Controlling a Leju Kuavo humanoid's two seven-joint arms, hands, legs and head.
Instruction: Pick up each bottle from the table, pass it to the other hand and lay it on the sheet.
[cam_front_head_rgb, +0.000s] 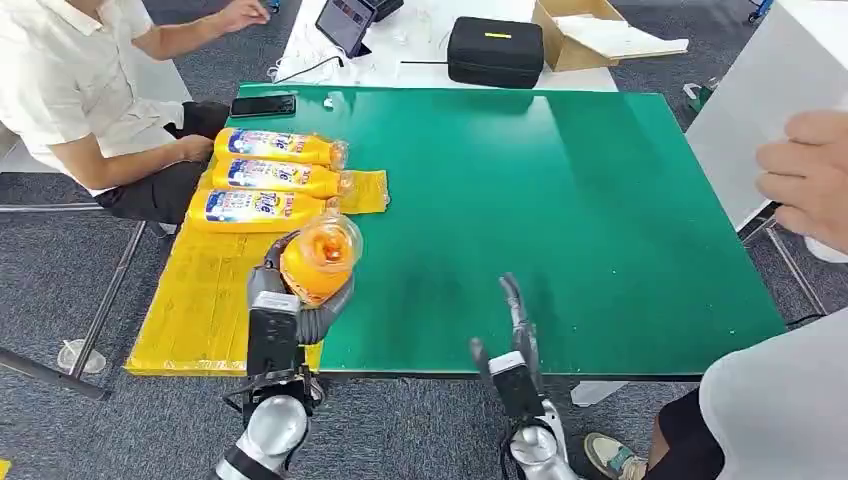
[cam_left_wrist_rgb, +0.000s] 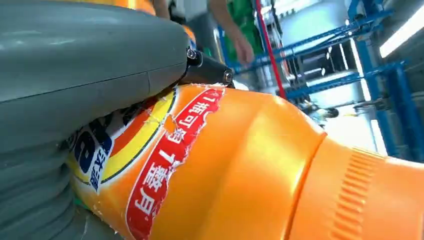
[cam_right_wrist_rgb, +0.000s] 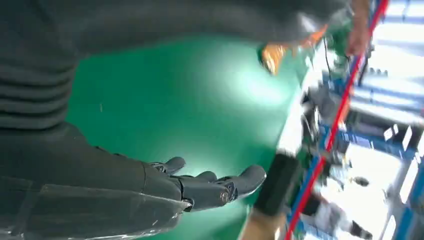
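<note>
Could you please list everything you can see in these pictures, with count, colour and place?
bottles on the sheet: three, orange with blue-white labels, lying side by side
held bottle: one, orange, over the sheet's edge
sheet: one, yellow, table's left part
table: one, green
phone: one, black, table's far left corner
case: one, black, on the white table beyond
cardboard box: one, brown, beside the case
people: two, one seated far left, one at right
left hand: grips the held bottle
right hand: empty, fingers spread
</note>
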